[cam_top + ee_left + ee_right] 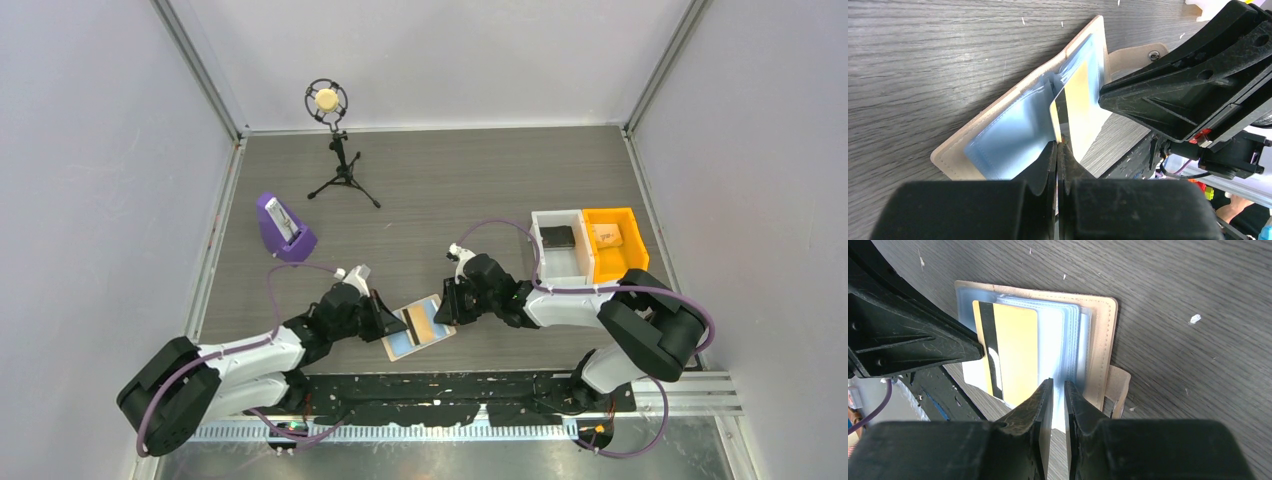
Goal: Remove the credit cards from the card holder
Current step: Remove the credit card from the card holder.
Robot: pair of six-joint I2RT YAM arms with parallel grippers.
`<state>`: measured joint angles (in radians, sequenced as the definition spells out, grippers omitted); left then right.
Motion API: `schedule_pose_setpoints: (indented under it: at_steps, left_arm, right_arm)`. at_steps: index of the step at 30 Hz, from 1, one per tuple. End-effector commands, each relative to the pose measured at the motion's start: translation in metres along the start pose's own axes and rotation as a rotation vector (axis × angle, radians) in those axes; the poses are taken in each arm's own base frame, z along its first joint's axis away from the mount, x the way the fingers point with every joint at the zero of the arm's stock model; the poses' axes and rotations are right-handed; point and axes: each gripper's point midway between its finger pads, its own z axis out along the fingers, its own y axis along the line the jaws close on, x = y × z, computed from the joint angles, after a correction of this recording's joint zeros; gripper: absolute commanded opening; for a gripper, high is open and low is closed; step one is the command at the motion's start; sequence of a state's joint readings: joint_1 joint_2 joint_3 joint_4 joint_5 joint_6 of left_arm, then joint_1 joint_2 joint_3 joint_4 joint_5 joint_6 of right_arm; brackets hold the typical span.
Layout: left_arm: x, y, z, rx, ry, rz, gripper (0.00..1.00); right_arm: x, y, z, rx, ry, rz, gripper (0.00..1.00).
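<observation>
The pale tan card holder [398, 347] lies open near the table's front edge, its light blue inside [998, 145] facing up and its snap tab [1118, 385] folded out. An orange-yellow credit card [1015, 350] with a dark stripe sticks partway out of the sleeves [1083, 110]. My left gripper [1058, 146] is shut, its tips pinching that card's end. From the other side, my right gripper [1058, 382] has its jaws narrowly apart with the holder's light blue sleeves pressed between them. In the top view both grippers [388, 318] [447, 308] meet over the holder.
A purple wedge stand [285, 228] sits at the left, and a microphone on a small tripod [335, 150] stands at the back. On the right, a white bin [558, 245] and an orange bin [612, 240] stand side by side, each with something inside.
</observation>
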<state>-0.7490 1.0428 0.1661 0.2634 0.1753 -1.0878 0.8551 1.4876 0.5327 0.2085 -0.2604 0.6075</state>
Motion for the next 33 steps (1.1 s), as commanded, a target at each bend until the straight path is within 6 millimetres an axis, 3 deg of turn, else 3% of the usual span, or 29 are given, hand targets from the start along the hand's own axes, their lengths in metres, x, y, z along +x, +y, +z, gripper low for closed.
schedule_pose_setpoints:
  at_steps: [1, 6, 11, 17, 21, 26, 33]
  left_arm:
    - [-0.004, 0.007, -0.003, -0.021, -0.031, 0.018, 0.0]
    - [-0.009, 0.003, -0.008, -0.021, -0.05, 0.016, 0.0]
    - [-0.01, 0.0, -0.012, -0.021, -0.057, 0.01, 0.0]
    - [-0.011, 0.007, -0.017, -0.051, -0.074, 0.008, 0.0]
    - [-0.012, 0.012, -0.023, -0.088, -0.08, 0.006, 0.0]
    - [-0.017, 0.013, -0.032, -0.121, -0.091, 0.023, 0.0]
    - [-0.017, 0.008, -0.033, -0.089, -0.094, 0.018, 0.0]
  right_arm:
    - [0.008, -0.011, -0.005, 0.054, 0.03, -0.013, 0.22]
    - [-0.01, -0.001, -0.018, 0.03, -0.047, -0.098, 0.24]
    - [-0.04, 0.013, -0.036, 0.019, -0.203, -0.22, 0.25]
    - [-0.051, 0.031, -0.043, 0.027, -0.272, -0.296, 0.26]
    - [-0.048, 0.043, -0.041, 0.01, -0.27, -0.333, 0.32]
    - [-0.049, 0.052, -0.035, 0.068, -0.34, -0.518, 0.33]
    - [-0.042, 0.053, -0.008, 0.12, -0.226, -0.445, 0.33]
